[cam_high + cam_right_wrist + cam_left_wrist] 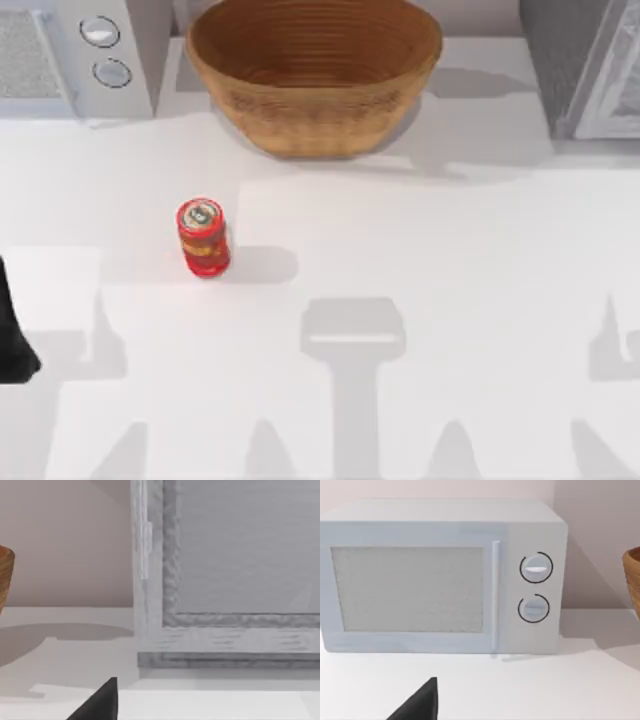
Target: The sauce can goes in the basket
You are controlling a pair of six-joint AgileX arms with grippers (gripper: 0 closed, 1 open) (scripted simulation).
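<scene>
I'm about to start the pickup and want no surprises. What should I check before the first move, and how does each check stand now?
1. Sauce can upright on the table: ok.
2. Space around the can free of other things: ok.
3. Basket upright, mouth open, nothing inside: ok.
4. Path from can to basket unblocked; microwave stands off to the left: ok.
5. Left tool open for grasping: cannot tell.
6. Right tool open: cannot tell.

A matte black piece of the left arm (14,335) is seen at the left edge of the top view, angular at its lower end. In each wrist view a plain black, wedge-shaped fingertip (420,702) (100,702) is shown at the lower left, tapering to a point, without markings, screws or cables.
</scene>
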